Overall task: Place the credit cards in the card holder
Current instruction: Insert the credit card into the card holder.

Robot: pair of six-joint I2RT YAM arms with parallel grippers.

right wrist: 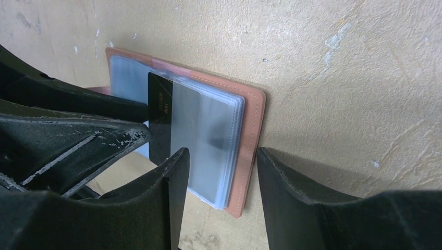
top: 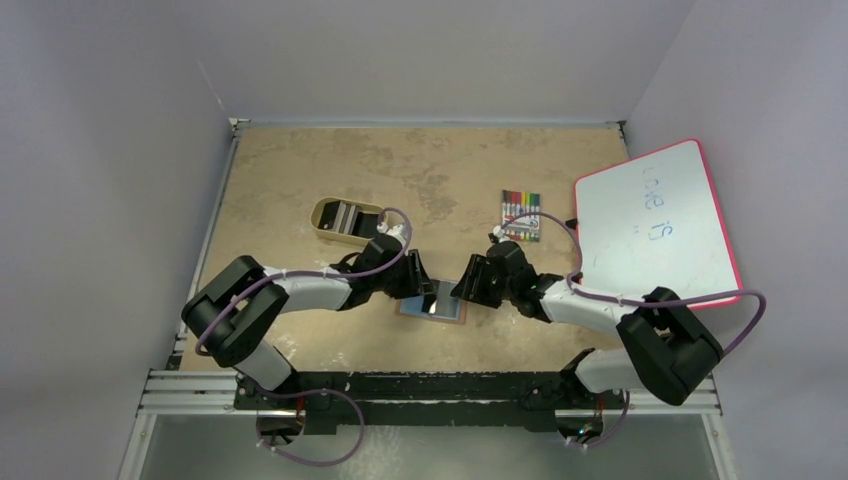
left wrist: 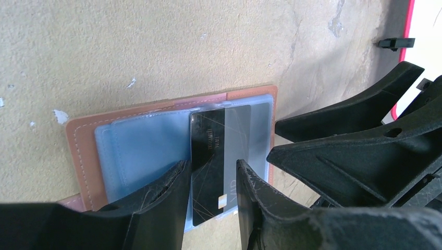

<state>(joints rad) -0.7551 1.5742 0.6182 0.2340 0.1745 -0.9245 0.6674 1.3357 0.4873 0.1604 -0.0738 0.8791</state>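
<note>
The card holder (top: 445,312) lies open on the table, brown outside with blue-grey clear pockets (left wrist: 140,151). A black credit card (left wrist: 208,140) sits partly inside a clear pocket, not sticking out past the holder's edge. My left gripper (left wrist: 211,165) hovers over that card, open, one finger on each side of it. My right gripper (right wrist: 223,153) is open too, with its fingers on either side of the holder's brown outer edge (right wrist: 250,135), and I see no contact. More cards (top: 347,216) lie in the tan tray.
The tan oval tray (top: 324,212) stands behind the left arm. A pack of coloured markers (top: 520,214) lies at the back centre. A pink-rimmed whiteboard (top: 655,225) covers the right side of the table. The two grippers are close together over the holder.
</note>
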